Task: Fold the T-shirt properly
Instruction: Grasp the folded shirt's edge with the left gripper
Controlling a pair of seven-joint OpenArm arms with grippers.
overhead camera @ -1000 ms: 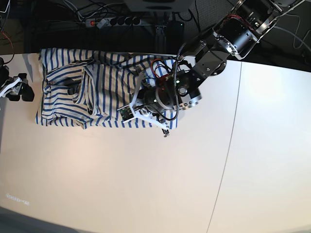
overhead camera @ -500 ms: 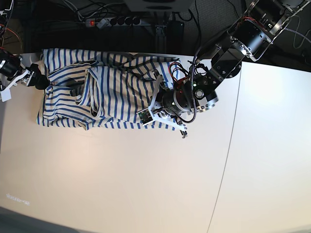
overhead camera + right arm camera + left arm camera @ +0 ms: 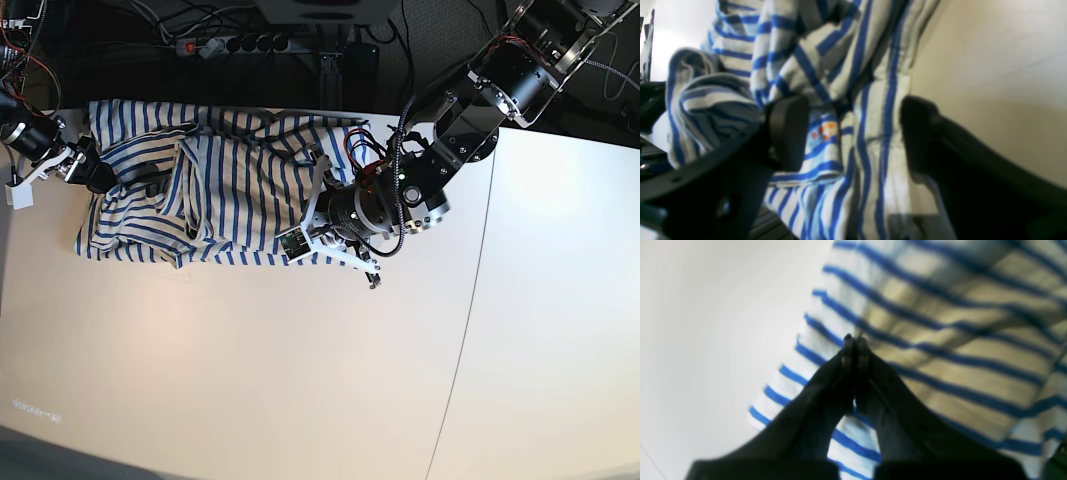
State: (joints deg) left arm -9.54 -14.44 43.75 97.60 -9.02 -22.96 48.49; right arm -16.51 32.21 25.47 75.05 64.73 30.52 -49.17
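The T-shirt (image 3: 230, 195), cream-white with thin blue stripes, lies crumpled along the table's far left edge. My left gripper (image 3: 374, 282) hovers at the shirt's lower right corner. In the left wrist view it (image 3: 853, 340) is shut, tips pressed together over the striped cloth (image 3: 940, 340), with nothing visible between them. My right gripper (image 3: 88, 172) is at the shirt's left end. In the right wrist view it (image 3: 853, 133) stands open, one pad (image 3: 788, 133) to the left and the other finger (image 3: 920, 133) to the right of a bunched fold of the shirt (image 3: 870, 140).
The white table (image 3: 250, 380) has a seam (image 3: 470, 300) running down its right half. Behind its far edge are a power strip (image 3: 230, 45) and loose cables. The left arm's body (image 3: 470, 110) reaches over the back right.
The right gripper has come in from the table's left edge onto the shirt's left end. The left gripper shifted right along the shirt's lower edge.
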